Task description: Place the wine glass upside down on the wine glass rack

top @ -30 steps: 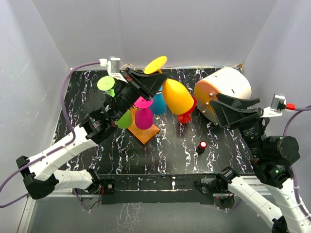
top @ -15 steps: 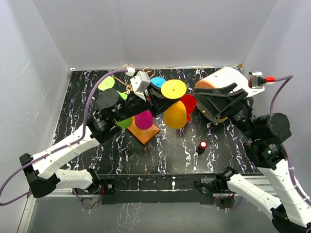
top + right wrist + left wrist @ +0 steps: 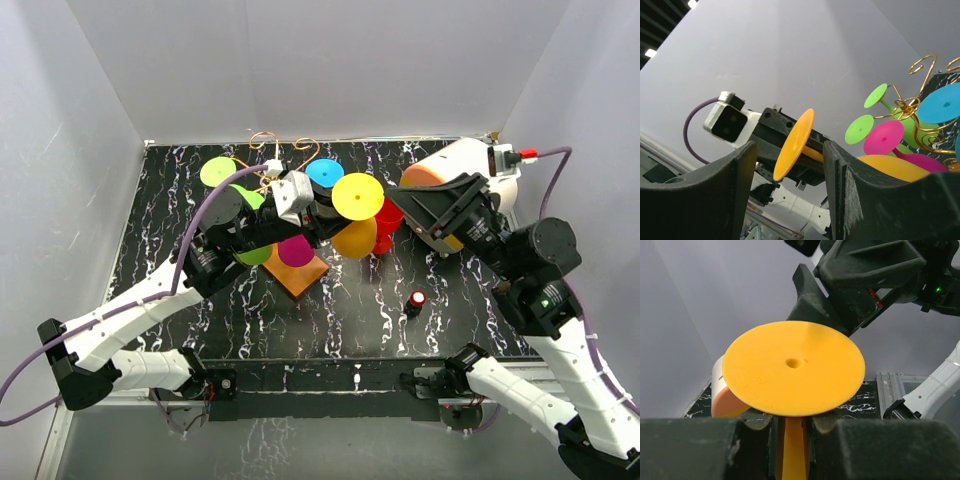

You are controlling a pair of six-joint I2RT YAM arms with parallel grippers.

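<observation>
My left gripper (image 3: 335, 215) is shut on the stem of a yellow wine glass (image 3: 357, 195), held foot-up and bowl-down just right of the wine glass rack. In the left wrist view the stem (image 3: 792, 447) sits between the fingers under the round foot (image 3: 792, 367). The rack's gold scrolls (image 3: 285, 150) rise from an orange-brown base (image 3: 300, 278). My right gripper (image 3: 412, 210) is open, close to the glass's right side. In the right wrist view (image 3: 790, 175) the yellow foot (image 3: 795, 145) shows between its fingers, apart from them.
Green (image 3: 217, 171), blue (image 3: 325, 172) and magenta glasses crowd the rack, and a red one stands to its right. A white and orange drum (image 3: 470, 165) lies at the back right behind my right gripper. A small black knob with a red top (image 3: 416, 300) stands on the marbled table.
The left gripper swung the yellow glass from tilted to foot-up and brought it lower beside the rack. The right arm moved left toward the glass.
</observation>
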